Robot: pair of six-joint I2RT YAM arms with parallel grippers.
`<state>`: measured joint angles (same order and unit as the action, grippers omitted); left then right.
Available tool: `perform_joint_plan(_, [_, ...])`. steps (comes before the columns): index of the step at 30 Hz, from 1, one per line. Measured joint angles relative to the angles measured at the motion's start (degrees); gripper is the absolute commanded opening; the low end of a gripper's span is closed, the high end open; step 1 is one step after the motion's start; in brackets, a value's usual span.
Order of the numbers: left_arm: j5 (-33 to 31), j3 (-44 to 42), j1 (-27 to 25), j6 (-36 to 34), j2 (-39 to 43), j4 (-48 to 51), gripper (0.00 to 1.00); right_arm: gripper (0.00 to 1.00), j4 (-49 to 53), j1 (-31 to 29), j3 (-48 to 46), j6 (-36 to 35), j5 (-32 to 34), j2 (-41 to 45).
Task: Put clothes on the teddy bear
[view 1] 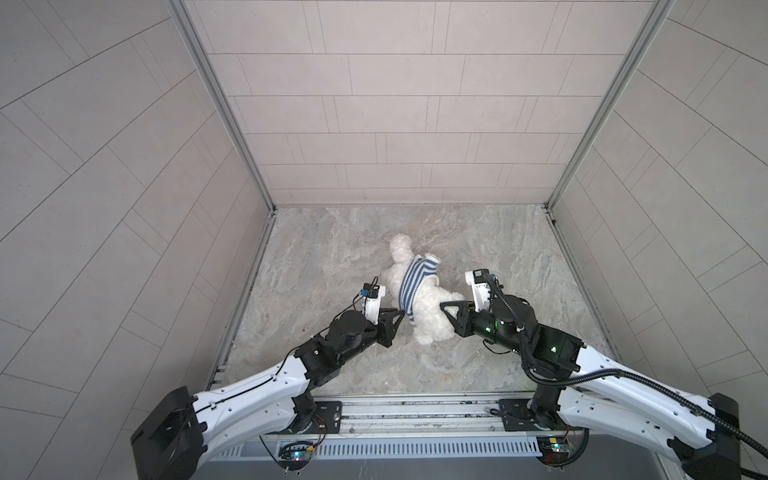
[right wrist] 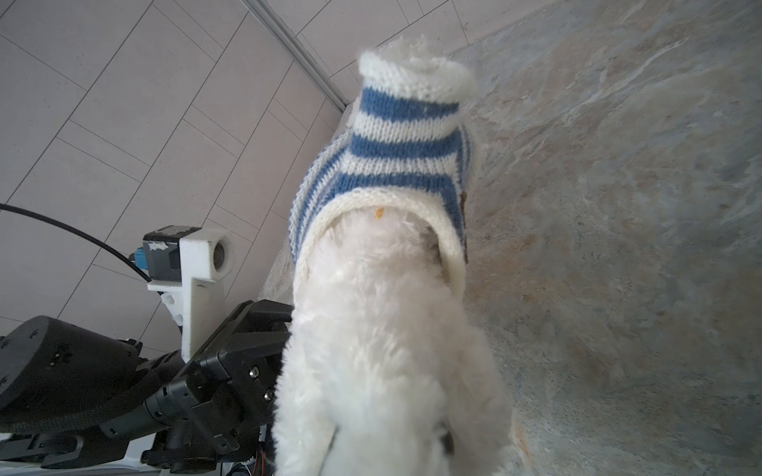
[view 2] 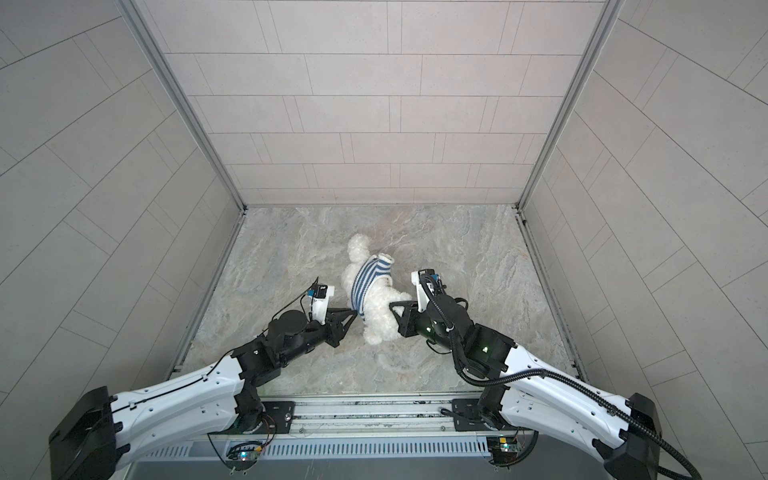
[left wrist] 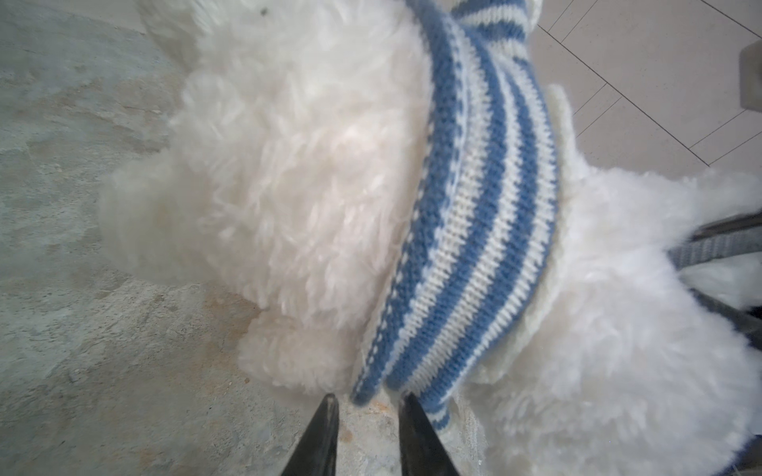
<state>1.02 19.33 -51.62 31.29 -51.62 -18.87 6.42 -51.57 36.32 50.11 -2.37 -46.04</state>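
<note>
The left claw (left wrist: 369,402) is slightly spread, the striped shirt (left wrist: 474,230) hem just ahead of its tips; the right claw (view 1: 445,307) pinches the teddy bear (view 1: 428,328).

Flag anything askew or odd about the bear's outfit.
The striped sweater sits askew on the teddy bear: it is bunched into a twisted diagonal band around the torso, not pulled down evenly. A small orange speck also marks its white hem.
</note>
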Motion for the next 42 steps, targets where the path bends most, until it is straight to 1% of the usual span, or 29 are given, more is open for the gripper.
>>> perform_joint_plan(10, [-1.77,0.15,-0.28,0.37,-2.99,-1.95,0.25,0.00,-2.38,0.00,-0.76,1.22,-0.17,0.94])
perform_joint_plan(16, [-2.29,1.73,-0.28,0.20,-5.22,-2.82,0.23,0.00,-3.30,0.02,-1.53,1.42,-0.15,1.18])
perform_joint_plan(20, [-2.32,2.69,-0.28,0.13,-6.99,-3.37,0.07,0.00,-3.63,0.22,-2.67,1.57,-0.13,1.16])
perform_joint_plan(21, [-2.34,2.99,-0.28,-0.22,-7.50,-3.43,0.04,0.00,-3.65,0.22,-2.82,1.62,-0.13,1.16])
perform_joint_plan(24, [-2.58,3.41,-0.28,-0.17,-8.31,-3.54,0.00,0.00,-3.58,0.24,-2.95,1.62,-0.09,1.55])
perform_joint_plan(30, [-4.39,3.58,0.02,-0.15,-8.48,-3.10,0.00,0.00,-3.76,0.24,-2.99,2.14,-0.24,3.69])
perform_joint_plan(33, [-4.42,3.13,2.01,0.24,-8.33,-3.50,0.00,0.00,-5.22,0.26,-3.15,3.37,-1.25,4.33])
perform_joint_plan(37, [-4.20,1.62,4.74,0.22,-7.48,-3.80,0.00,0.00,-6.43,0.37,-3.17,4.83,-3.32,4.66])
perform_joint_plan(42, [-4.59,1.20,5.75,-1.66,-6.03,-3.80,0.00,0.00,-8.17,1.03,-3.26,7.63,-7.02,4.63])
